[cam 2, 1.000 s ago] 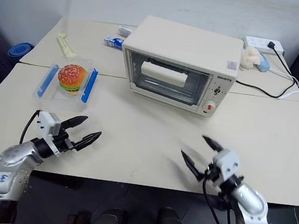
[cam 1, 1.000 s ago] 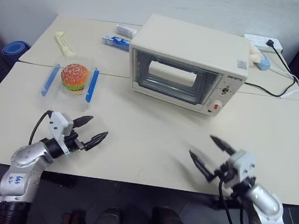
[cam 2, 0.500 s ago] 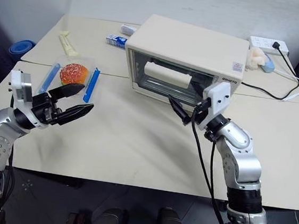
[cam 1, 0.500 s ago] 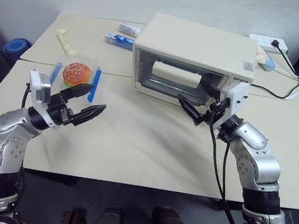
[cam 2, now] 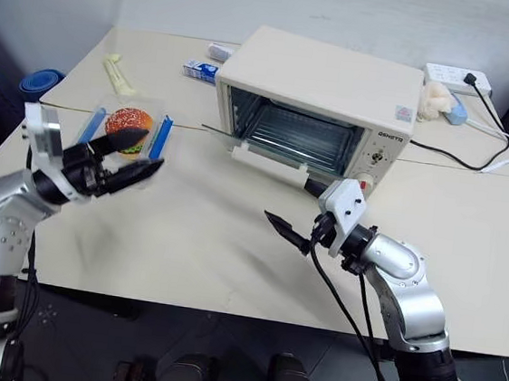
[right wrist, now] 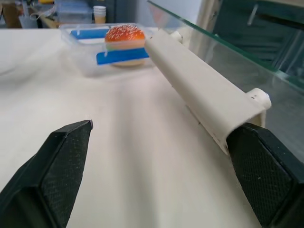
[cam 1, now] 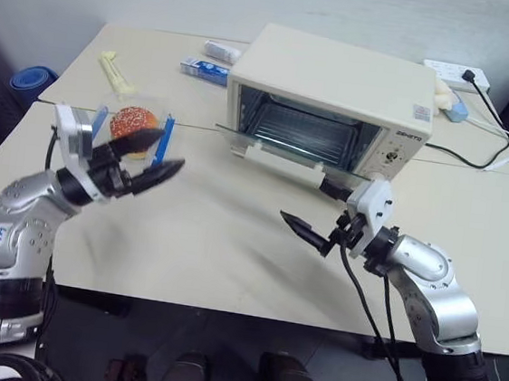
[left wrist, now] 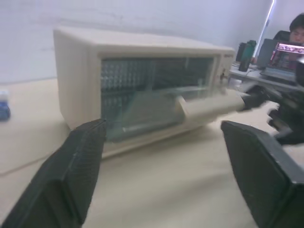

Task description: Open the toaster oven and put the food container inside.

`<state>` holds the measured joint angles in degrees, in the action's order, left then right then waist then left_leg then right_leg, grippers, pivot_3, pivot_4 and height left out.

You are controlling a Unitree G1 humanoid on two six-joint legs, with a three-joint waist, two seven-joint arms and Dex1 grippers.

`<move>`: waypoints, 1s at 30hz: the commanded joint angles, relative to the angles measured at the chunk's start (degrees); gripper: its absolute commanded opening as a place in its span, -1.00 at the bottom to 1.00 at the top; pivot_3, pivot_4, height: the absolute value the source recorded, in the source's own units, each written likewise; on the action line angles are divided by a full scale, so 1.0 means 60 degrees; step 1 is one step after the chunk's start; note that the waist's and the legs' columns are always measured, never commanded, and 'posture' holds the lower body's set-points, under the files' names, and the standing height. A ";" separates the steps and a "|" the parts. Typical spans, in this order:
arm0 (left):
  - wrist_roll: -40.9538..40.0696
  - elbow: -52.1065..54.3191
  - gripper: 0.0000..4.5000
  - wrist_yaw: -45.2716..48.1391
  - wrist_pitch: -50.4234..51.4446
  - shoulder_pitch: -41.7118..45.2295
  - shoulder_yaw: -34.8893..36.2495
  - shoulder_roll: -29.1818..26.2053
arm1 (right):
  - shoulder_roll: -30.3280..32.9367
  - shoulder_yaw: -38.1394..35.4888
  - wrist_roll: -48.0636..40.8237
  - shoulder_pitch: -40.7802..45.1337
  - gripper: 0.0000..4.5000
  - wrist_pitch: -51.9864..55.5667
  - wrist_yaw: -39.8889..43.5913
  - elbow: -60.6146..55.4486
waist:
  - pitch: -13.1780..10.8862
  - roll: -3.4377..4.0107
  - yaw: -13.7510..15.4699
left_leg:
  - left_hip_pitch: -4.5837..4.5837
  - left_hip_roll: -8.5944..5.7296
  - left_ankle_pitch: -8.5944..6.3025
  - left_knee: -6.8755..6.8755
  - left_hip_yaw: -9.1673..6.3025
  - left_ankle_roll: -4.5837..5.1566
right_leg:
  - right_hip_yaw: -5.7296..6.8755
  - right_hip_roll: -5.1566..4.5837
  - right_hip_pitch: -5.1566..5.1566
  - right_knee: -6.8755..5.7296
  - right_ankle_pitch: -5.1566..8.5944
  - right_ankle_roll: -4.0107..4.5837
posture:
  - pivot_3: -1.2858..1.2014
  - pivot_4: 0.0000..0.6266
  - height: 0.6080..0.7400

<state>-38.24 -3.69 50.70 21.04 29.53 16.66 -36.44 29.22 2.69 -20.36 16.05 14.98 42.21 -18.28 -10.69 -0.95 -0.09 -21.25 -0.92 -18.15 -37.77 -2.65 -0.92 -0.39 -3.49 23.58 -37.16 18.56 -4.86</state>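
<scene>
The cream toaster oven (cam 1: 339, 77) stands at the back middle of the table. Its glass door hangs open, at a slant, with the bar handle (cam 1: 281, 158) toward me and the wire rack showing inside. The food container (cam 1: 116, 117), clear with blue clips and a burger inside, sits on the table to the oven's left. My left gripper (cam 1: 172, 150) hovers open just in front of the container; nothing lies between its fingers (left wrist: 71, 175). My right gripper (cam 1: 301, 202) is open below the handle's right end (right wrist: 204, 99), one finger close to it.
A blue-and-white box (cam 1: 202, 68), a white tube (cam 1: 216, 50) and a cream stick (cam 1: 112, 71) lie behind the container. A power strip (cam 1: 456, 73) with a black cable (cam 1: 463, 156) sits at the back right. A person (left wrist: 297, 28) sits far off.
The oven door has swung down from shut to open. My right gripper has risen from the table's front toward the door. My left gripper has risen toward the container.
</scene>
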 commanded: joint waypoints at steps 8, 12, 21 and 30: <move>0.2421 -0.4834 -0.77 -0.0182 -0.2578 0.3824 -0.1292 0.1475 | 0.0048 0.0077 0.0646 0.0014 1.00 -0.1295 0.0337 0.0329 | -0.0002 -0.0007 -0.0038 | -0.0008 -0.0026 0.0012 -0.0030 0.0018 -0.0018 | 0.0012 -0.0004 0.0015 -0.0046 -0.0002 -0.0004 | 0.03 -0.52 1.00; 0.3113 -0.6301 -0.98 0.0337 -0.3382 0.4516 -0.1714 0.1590 | 0.0044 0.0014 0.0769 -0.0113 1.00 -0.1484 0.0290 0.0386 | -0.0003 -0.0008 -0.0118 | -0.0010 -0.0025 0.0009 -0.0020 0.0039 -0.0014 | 0.0016 -0.0001 0.0026 -0.0062 -0.0004 -0.0008 | 0.03 -0.52 1.00; 0.3767 -0.6502 -0.98 0.2595 -0.3619 0.4294 -0.2646 0.1581 | 0.0780 -0.1217 0.0293 -0.2685 1.00 -0.2329 0.0887 -0.0501 | -0.0006 -0.0013 0.0102 | -0.0024 -0.0043 0.0001 -0.0037 0.0019 0.0000 | 0.0016 -0.0012 0.0019 -0.0052 -0.0005 -0.0011 | 0.03 -0.52 1.00; 0.4782 -0.4845 -0.98 0.1376 -0.3408 0.2740 -0.3200 0.1699 | 0.0803 -0.3844 -0.0791 -0.5309 1.00 -0.3292 0.0994 -0.0697 | -0.0009 -0.0019 0.0130 | 0.0003 -0.0038 -0.0008 -0.0054 0.0035 0.0025 | -0.0017 -0.0012 -0.0015 -0.0023 -0.0018 -0.0036 | 0.03 -0.52 1.00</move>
<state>-10.44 -36.09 61.09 0.91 46.82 -2.23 -26.77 34.26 -17.40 -22.67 -15.92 -3.69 48.89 -20.88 -10.74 -1.07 0.68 -21.21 -1.13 -18.20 -38.09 -2.44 -0.75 -0.54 -3.56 23.48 -37.31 18.45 -5.08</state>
